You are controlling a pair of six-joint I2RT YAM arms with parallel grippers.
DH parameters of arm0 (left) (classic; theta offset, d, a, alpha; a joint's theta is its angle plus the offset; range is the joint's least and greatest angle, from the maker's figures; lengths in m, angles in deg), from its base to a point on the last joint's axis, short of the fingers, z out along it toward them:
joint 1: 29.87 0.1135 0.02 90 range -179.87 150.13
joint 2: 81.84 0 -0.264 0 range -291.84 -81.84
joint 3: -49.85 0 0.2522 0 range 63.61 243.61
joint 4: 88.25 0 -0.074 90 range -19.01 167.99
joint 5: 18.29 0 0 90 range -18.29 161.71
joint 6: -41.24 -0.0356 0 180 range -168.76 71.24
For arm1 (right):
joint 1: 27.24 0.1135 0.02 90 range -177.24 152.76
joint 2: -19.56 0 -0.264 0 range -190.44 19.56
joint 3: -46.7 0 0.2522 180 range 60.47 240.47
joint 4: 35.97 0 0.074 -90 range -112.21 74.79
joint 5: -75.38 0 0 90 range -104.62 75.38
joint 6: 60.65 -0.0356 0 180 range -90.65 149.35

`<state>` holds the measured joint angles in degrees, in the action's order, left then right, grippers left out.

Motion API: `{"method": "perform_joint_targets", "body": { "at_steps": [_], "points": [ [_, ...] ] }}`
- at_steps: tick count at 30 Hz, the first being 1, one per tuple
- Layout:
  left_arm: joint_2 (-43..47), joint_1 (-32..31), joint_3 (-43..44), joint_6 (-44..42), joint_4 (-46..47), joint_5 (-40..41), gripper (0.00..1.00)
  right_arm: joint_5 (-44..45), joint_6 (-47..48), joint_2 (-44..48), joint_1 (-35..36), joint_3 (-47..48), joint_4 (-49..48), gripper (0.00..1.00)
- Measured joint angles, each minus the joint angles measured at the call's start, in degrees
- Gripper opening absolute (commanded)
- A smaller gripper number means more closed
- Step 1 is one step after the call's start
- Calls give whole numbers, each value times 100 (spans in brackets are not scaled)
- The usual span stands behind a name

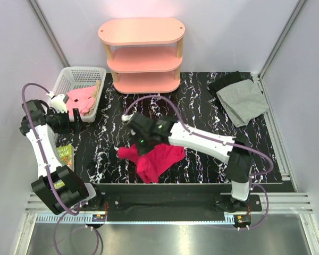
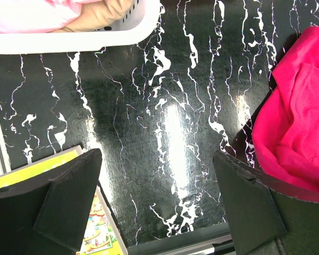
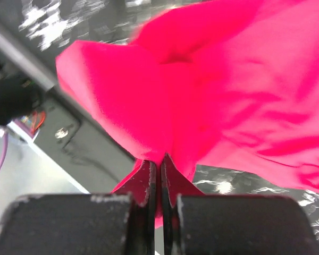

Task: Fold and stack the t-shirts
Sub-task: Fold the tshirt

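The red t-shirt point(image 1: 151, 159) lay crumpled on the near part of the black marbled table point(image 1: 202, 164), close to the front edge and a little left of centre. My right gripper point(image 1: 141, 142) had reached across to it. On the right wrist camera its fingers point(image 3: 149, 183) were pressed together, with a fold of the red cloth point(image 3: 212, 90) pinched between them and the rest of the shirt bunched just beyond.

The grey t-shirt point(image 1: 243, 101) sat well apart at the far right corner, roughly flat, its far edge lying against a dark cloth point(image 1: 226, 83).

My left gripper point(image 1: 74, 121) hung over the left side of the table. Its wrist view showed the jaws spread wide point(image 2: 157, 196) with nothing between them but bare tabletop, and the red shirt point(image 2: 297, 122) was off to one side.

A colourful booklet point(image 1: 65, 154) lay at the left edge, under that arm. Beyond it, at the far left, stood a white slotted basket point(image 1: 69, 79) holding a pink cloth point(image 1: 81, 100) and something tan I could not identify point(image 1: 97, 87). A pink three-tier shelf point(image 1: 142, 32) stood at the back, and I saw nothing on the tiers that were visible.
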<state>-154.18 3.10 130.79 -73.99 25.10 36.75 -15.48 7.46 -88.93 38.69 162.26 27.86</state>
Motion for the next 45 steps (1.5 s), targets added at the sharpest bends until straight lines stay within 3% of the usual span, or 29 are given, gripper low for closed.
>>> {"method": "perform_joint_targets", "body": {
  "at_steps": [7,19,23,32,37,45],
  "points": [
    [-2,-2,90,31,-44,-72,91,-400,-52,575,-1316,-1119,-702,0],
    [-4,-2,107,42,-66,-87,91,-1937,-702,616,-2065,-2044,-2111,0],
    [-4,-4,107,42,-63,-90,91,-1965,-763,592,-1751,-1786,-2103,0],
    [26,-4,107,17,-68,-85,91,-1853,-396,470,-131,-651,-1696,0],
    [216,-4,107,-22,-92,-85,91,-1965,-378,459,-164,-837,-1589,0],
    [273,-9,107,-31,-122,-85,91,-2295,-538,457,-649,-1917,-1978,0]
  ]
}}
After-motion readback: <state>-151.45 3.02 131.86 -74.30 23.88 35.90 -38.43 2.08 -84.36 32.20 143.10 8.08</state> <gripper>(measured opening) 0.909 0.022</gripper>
